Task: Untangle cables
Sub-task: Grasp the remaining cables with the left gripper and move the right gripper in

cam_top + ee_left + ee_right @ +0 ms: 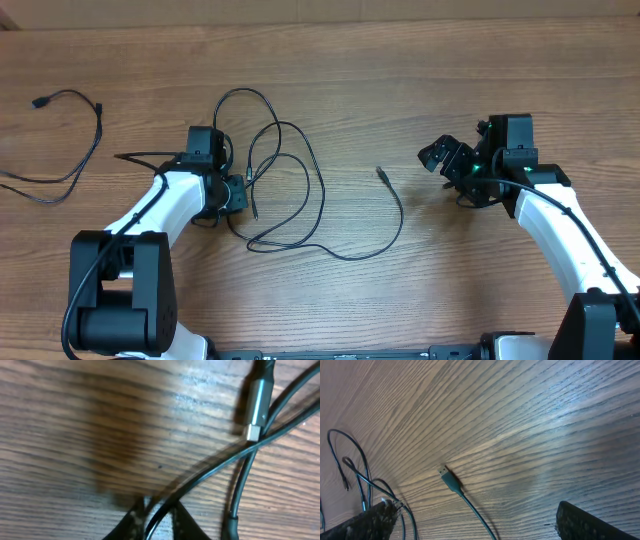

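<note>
overhead alone: spare thin black cord (99, 125) by bench's left edge | left gripper (157, 522) nearly closed around tangled thin black cables (222, 462), grip unclear | right gripper (476, 506) wide open

Three cables (451, 481) (one lying apart); two arms (150, 205).

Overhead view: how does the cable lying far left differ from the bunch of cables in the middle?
The far-left cable lies alone in one loose curve; the middle cables cross each other in several loops. Nothing touches the far-left cable, while the left tool has a strand of the middle cables between its fingers. Both are thin black cords with small plugs, lying on the wooden table.
</note>
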